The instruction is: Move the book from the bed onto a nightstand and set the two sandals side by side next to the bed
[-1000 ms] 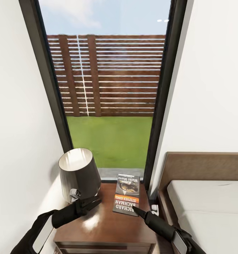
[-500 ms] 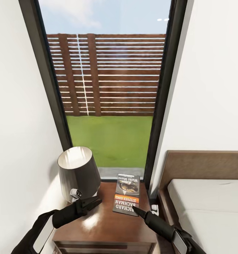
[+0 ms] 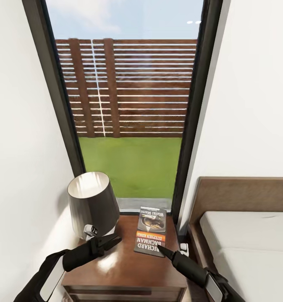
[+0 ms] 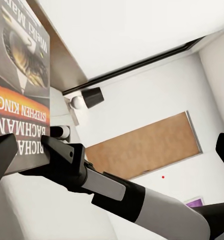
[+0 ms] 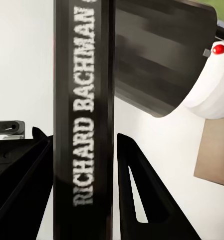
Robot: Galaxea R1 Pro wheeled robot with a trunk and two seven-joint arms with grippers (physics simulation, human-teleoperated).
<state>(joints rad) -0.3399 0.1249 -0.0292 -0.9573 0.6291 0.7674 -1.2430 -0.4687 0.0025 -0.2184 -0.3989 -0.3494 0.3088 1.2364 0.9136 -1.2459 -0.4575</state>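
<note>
Head view: book (image 3: 151, 231) is seen held up above the nightstand (image 3: 124, 264), right of the lamp (image 3: 92, 203); right tool (image 3: 161, 250) is set at its near edge, left tool (image 3: 111, 240) wide open. Right wrist view: spine (image 5: 84, 120) is framed between fingers (image 5: 141, 200).

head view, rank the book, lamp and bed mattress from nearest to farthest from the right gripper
1. The book, held above the nightstand, right at the right gripper fingertips.
2. The mattress, off to the gripper's right, past the bed frame.
3. The lamp, on the nightstand's far left side, beyond the book; it sits nearer the left gripper.
</note>
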